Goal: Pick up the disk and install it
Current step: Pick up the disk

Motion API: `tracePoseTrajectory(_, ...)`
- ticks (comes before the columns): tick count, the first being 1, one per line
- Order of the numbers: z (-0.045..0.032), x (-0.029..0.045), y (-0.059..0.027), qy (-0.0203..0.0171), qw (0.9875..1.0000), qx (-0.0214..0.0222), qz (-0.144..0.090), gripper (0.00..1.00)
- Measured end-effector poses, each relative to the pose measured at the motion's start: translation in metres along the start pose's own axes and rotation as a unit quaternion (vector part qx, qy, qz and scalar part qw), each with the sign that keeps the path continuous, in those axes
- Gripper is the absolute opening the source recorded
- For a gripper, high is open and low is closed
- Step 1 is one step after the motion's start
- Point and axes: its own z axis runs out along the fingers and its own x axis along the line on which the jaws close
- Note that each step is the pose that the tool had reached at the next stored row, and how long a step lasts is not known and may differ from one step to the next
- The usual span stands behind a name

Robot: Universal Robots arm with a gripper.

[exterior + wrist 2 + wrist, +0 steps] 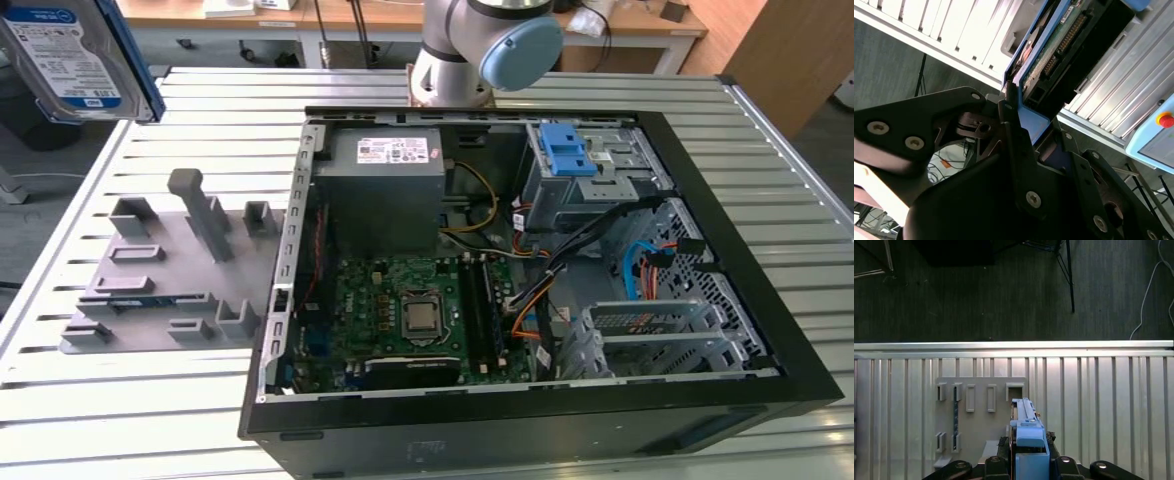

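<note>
The disk [70, 58], a silver drive with a white-and-blue label and a blue bracket along its edge, hangs high in the air at the exterior view's far left, above the slatted table's corner. In the first wrist view I see the disk [1028, 432] edge-on, with my gripper [1029, 460] shut on its blue bracket. The second wrist view shows the disk's [1054, 55] green circuit side and connectors between my black fingers [1014, 135]. It is well away from the open computer case [747, 330].
The case lies open on the slatted metal table [787, 160], showing the motherboard [414, 310], a grey power supply box [387, 165] and a blue latch [566, 152] on the drive cage. A grey slotted fixture plate [160, 285] sits at the exterior view's left. The arm's base [481, 45] stands behind the case.
</note>
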Motion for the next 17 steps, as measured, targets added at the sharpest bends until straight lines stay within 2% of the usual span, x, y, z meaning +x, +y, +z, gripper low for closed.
tracePoseTrajectory(11,-0.0132,-0.0001,0.0003,0.0,1.0,0.0,0.0,0.36)
tracePoseTrajectory(17,-0.0246,-0.0002,0.0005,0.0,1.0,0.0,0.0,0.36)
